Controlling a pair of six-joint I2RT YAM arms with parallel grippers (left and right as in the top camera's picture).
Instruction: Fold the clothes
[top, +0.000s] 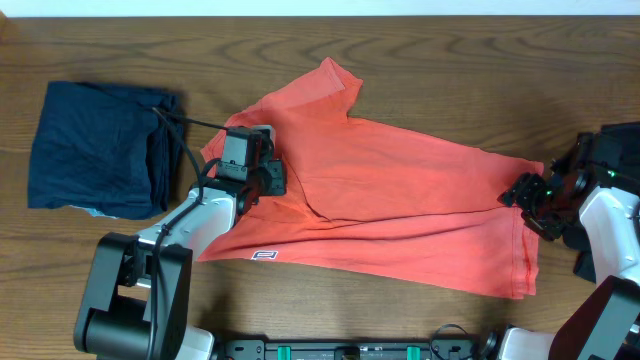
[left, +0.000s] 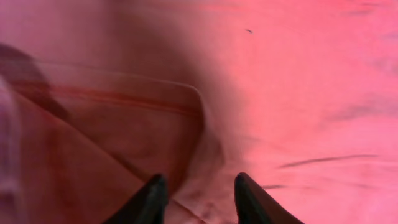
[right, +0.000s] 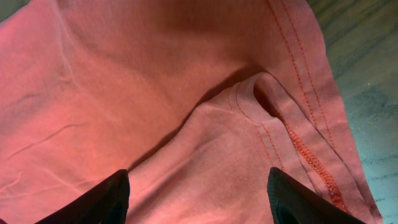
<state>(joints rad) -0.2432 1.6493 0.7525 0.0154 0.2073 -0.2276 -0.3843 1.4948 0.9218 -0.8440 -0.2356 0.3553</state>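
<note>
An orange-red T-shirt lies spread flat across the middle of the wooden table, partly folded over along its lower left. My left gripper rests on the shirt's left part, by a fold edge. In the left wrist view its fingers are apart, with puckered shirt cloth between them. My right gripper sits at the shirt's right edge. In the right wrist view its fingers are wide open over the cloth, next to a stitched hem.
A folded dark navy garment lies at the left of the table, close to the left arm. A white label shows on the shirt's lower left edge. Bare wood lies just right of the hem.
</note>
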